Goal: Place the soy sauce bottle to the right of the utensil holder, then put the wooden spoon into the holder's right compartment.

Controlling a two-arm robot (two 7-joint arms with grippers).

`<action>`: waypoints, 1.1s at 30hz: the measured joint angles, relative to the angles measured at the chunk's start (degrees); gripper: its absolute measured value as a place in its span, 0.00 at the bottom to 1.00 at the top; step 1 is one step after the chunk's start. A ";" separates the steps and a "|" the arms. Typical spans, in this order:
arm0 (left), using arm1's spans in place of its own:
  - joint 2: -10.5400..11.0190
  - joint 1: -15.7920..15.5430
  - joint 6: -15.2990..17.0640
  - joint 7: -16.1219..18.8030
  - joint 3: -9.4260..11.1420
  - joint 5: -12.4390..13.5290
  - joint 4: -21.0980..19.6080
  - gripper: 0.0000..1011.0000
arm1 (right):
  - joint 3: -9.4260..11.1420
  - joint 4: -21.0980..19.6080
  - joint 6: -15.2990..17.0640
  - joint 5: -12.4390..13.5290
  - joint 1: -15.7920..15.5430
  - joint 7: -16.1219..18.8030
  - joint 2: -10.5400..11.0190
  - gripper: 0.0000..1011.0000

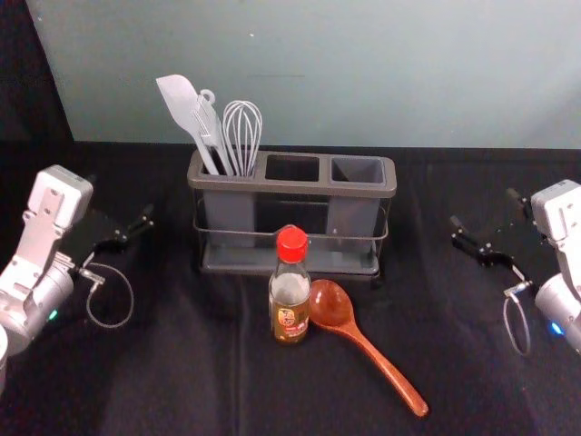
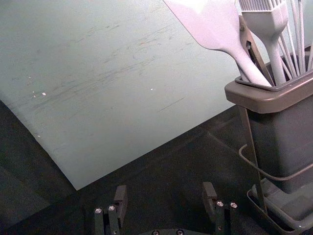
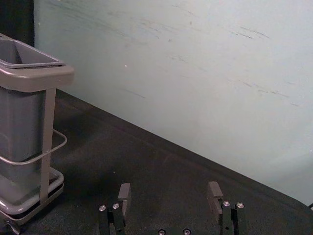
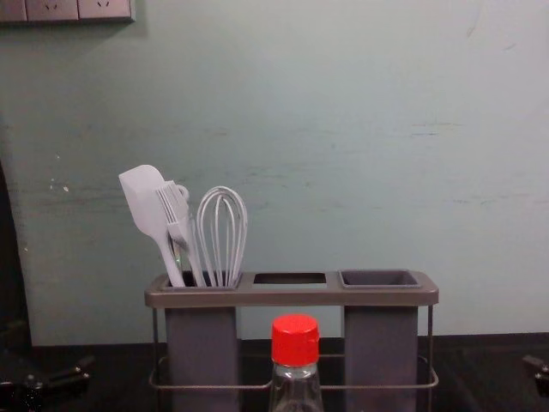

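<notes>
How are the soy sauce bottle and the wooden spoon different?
The bottle stands upright, but the spoon lies down. The bottle has a red cap and a label; the spoon is plain reddish brown. Both are in front of the utensil holder.

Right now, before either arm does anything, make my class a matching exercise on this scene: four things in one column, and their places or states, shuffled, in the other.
Things
1. Soy sauce bottle
2. Whisk
3. Right compartment of the utensil holder
4. Wooden spoon

Places and states
A. Standing in the left compartment
B. Empty, with its top open
C. Lying on the dark cloth, bowl beside the bottle
D. Upright in front of the holder, wearing a red cap

Right pairs: 1-D, 2-A, 3-B, 4-C
</notes>
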 joint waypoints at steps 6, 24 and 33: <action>0.00 0.00 0.00 0.00 0.00 0.00 0.00 0.99 | 0.00 0.00 0.00 0.00 0.00 0.00 0.00 0.99; 0.00 0.00 0.00 0.00 0.00 0.00 0.00 0.99 | 0.00 0.00 0.00 0.00 0.00 0.00 0.00 0.99; 0.00 0.00 0.00 0.00 0.00 0.00 0.00 0.99 | 0.00 0.00 0.00 0.00 0.00 0.00 0.00 0.99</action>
